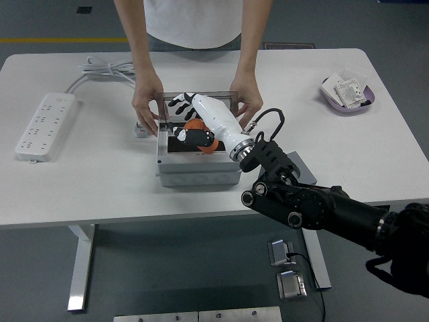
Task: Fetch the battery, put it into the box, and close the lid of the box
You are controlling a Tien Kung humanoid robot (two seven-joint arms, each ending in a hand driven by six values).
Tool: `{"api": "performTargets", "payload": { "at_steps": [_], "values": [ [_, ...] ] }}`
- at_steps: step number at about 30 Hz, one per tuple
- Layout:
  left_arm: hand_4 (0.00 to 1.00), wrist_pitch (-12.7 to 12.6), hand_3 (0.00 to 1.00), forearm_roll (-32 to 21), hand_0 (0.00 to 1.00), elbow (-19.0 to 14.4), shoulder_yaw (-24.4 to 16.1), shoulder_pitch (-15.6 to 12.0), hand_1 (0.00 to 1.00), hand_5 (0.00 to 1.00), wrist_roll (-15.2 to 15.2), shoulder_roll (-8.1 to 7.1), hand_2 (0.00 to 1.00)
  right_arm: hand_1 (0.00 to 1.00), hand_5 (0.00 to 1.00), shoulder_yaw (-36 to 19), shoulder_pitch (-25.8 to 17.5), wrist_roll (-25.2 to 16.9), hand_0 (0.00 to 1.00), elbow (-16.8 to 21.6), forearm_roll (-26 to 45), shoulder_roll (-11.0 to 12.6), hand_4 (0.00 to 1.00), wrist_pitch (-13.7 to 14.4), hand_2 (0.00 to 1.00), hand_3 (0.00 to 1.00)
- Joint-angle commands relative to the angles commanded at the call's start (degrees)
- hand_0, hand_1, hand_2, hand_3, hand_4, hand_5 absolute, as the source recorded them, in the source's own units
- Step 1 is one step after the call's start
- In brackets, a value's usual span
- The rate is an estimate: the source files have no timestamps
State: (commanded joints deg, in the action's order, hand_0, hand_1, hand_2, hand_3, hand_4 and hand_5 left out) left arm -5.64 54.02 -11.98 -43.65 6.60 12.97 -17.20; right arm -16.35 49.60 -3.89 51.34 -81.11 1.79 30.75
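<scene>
Open grey box [198,168] steadied by a person's hands [146,107], right hand [194,119] inside grasping an orange battery [198,127].

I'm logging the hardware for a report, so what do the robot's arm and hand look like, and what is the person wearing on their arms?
The robot's right hand has a glossy white shell and black fingers. A silver ring joins it to the bulky black arm, which has round joint caps, and a black cable loops above the wrist. The person wears a white top; their forearms are bare, with no sleeves showing.
</scene>
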Motion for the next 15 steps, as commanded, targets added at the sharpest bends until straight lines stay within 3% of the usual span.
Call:
{"api": "performTargets", "payload": {
  "at_steps": [4, 8, 15],
  "values": [
    [0.477, -0.02, 0.567, 0.01, 0.641, -0.01, 0.04, 0.03, 0.694, 0.036, 0.01, -0.05, 0.590, 0.468, 0.337, 2.00, 0.83, 1.50, 0.465, -0.60, -1.64, 0.63, 0.716, -2.53, 0.577, 0.709],
    [0.478, -0.04, 0.566, 0.09, 0.641, -0.05, -0.09, -0.19, 0.694, 0.034, 0.14, 0.00, 0.590, 0.436, 0.360, 1.97, 1.16, 2.14, 0.457, -0.35, -2.14, 1.26, 0.737, -3.23, 0.545, 0.682],
    [0.477, -0.12, 0.566, -0.18, 0.641, -0.06, 0.00, -0.61, 0.694, 0.034, 0.14, 0.36, 0.590, 0.431, 0.368, -2.51, 0.25, 4.64, 0.456, 5.43, -3.94, 4.21, 0.754, -4.20, 0.536, 0.688]
  ]
}}
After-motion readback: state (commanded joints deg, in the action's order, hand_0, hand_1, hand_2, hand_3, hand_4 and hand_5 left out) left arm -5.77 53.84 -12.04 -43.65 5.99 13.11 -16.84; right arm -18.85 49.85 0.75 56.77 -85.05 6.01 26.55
